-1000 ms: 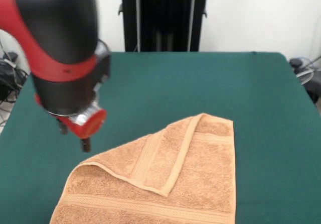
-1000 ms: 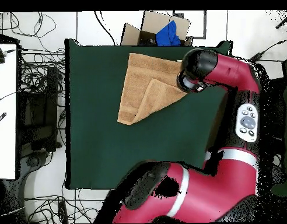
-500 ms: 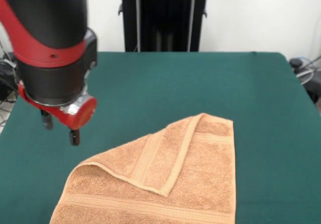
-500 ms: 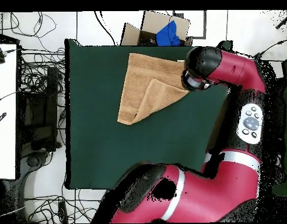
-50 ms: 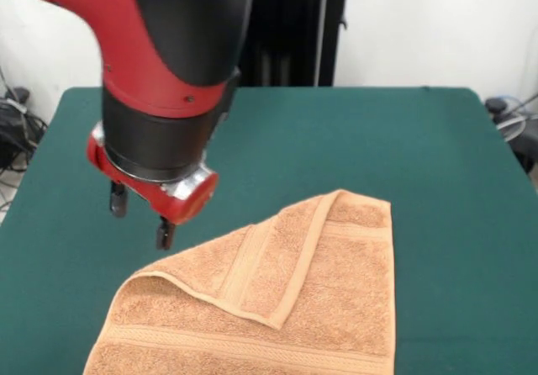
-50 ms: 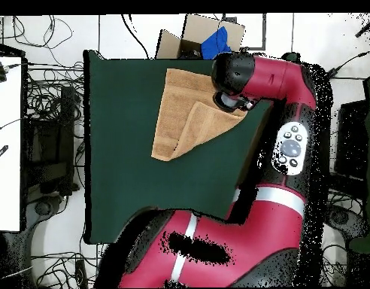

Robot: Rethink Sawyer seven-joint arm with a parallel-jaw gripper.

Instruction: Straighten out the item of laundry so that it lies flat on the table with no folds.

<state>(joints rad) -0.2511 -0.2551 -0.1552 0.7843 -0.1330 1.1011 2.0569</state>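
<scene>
Our gripper has swung in toward the towel, now just beside its folded corner, fingers spread apart and empty. The towel lies at the table's edge, one corner folded over.

Folded orange towel on green table, arm overlapping its corner.
</scene>
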